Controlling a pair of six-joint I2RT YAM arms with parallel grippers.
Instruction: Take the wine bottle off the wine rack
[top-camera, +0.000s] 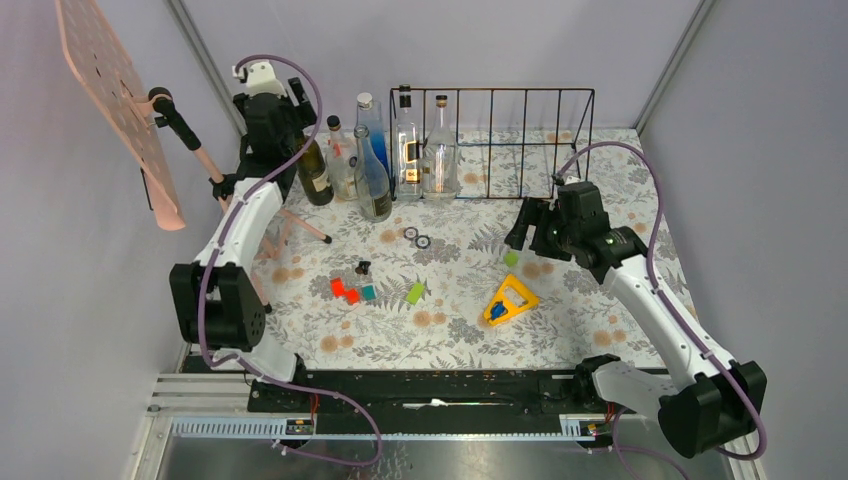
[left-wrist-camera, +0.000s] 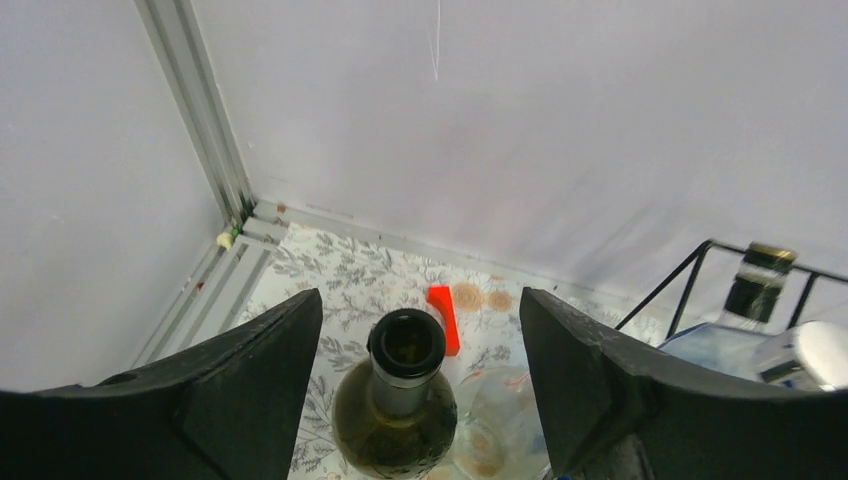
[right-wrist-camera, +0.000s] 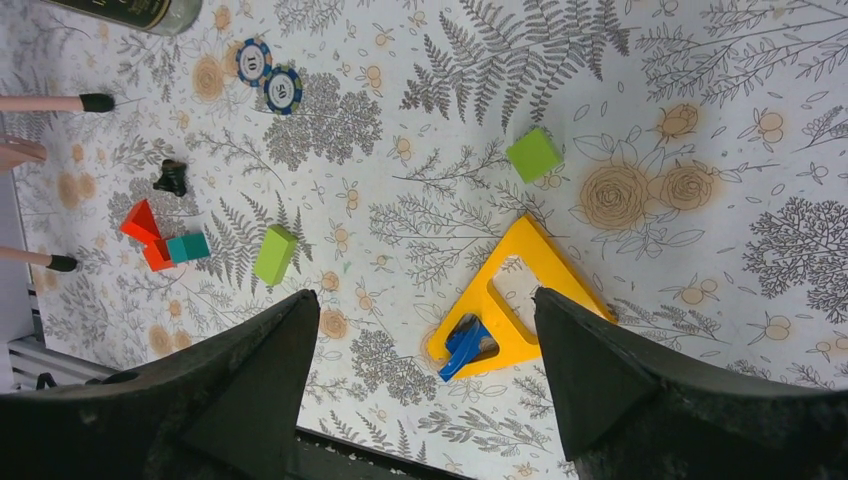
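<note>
The black wire wine rack (top-camera: 520, 140) stands along the back wall; its left end shows in the left wrist view (left-wrist-camera: 690, 268). Two clear bottles (top-camera: 408, 150) (top-camera: 440, 150) stand in its left bays. A dark green wine bottle (top-camera: 313, 172) stands on the table left of the rack, among a few other bottles (top-camera: 371, 180). My left gripper (top-camera: 290, 135) is open above this bottle. In the left wrist view (left-wrist-camera: 418, 300) its fingers stand either side of the bottle's open mouth (left-wrist-camera: 405, 345) without touching it. My right gripper (top-camera: 525, 235) (right-wrist-camera: 425, 295) is open and empty over the table.
A pink pegboard (top-camera: 110, 100) on a stand is at the far left, with pink sticks (top-camera: 300, 225) below. Poker chips (top-camera: 417, 237), small coloured blocks (top-camera: 345, 290) (right-wrist-camera: 274, 254), a green cube (right-wrist-camera: 533, 153) and a yellow triangle (top-camera: 510, 300) (right-wrist-camera: 540, 270) lie mid-table. A red block (left-wrist-camera: 443, 318) lies behind the bottles.
</note>
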